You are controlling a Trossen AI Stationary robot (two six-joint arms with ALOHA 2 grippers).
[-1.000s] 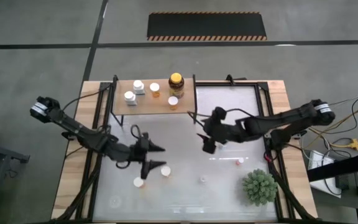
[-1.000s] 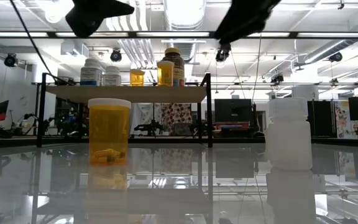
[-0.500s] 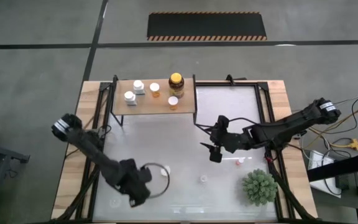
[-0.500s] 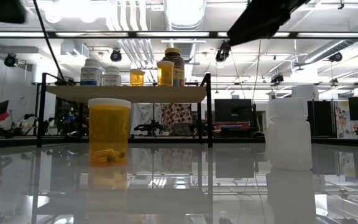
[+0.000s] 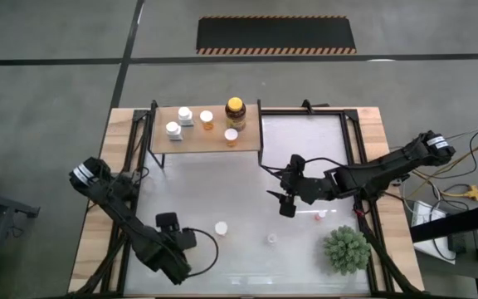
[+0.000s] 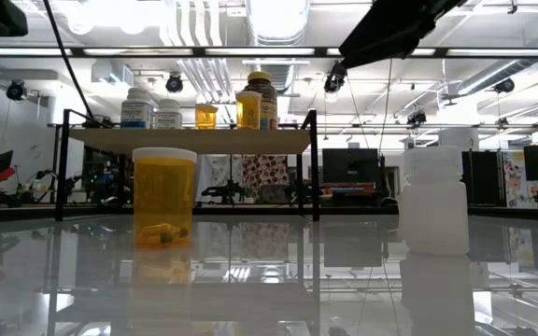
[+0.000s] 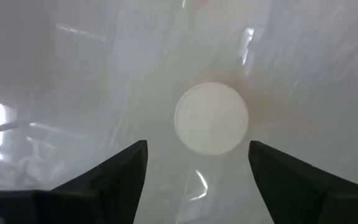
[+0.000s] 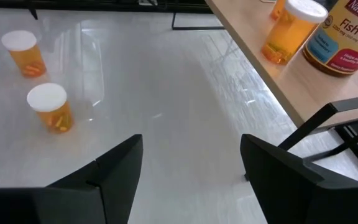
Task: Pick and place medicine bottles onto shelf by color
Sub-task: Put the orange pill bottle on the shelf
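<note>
Left tool (image 7: 197,163) had swung from mid-table to the near edge, far from the shelf (image 5: 206,133); fingers wide, empty, above a white-capped bottle (image 7: 211,119), probably orange. Step: approach. Next: descend, close. Right tool (image 8: 191,162) open, empty, waiting beside the shelf.

Glossy white tabletop (image 5: 247,191), matt light-wood shelf (image 5: 206,137), translucent plastic bottles (image 6: 164,198).

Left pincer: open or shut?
Open. The left pincer has its fingers spread wide, hovering above a white-capped bottle, not touching.
</note>
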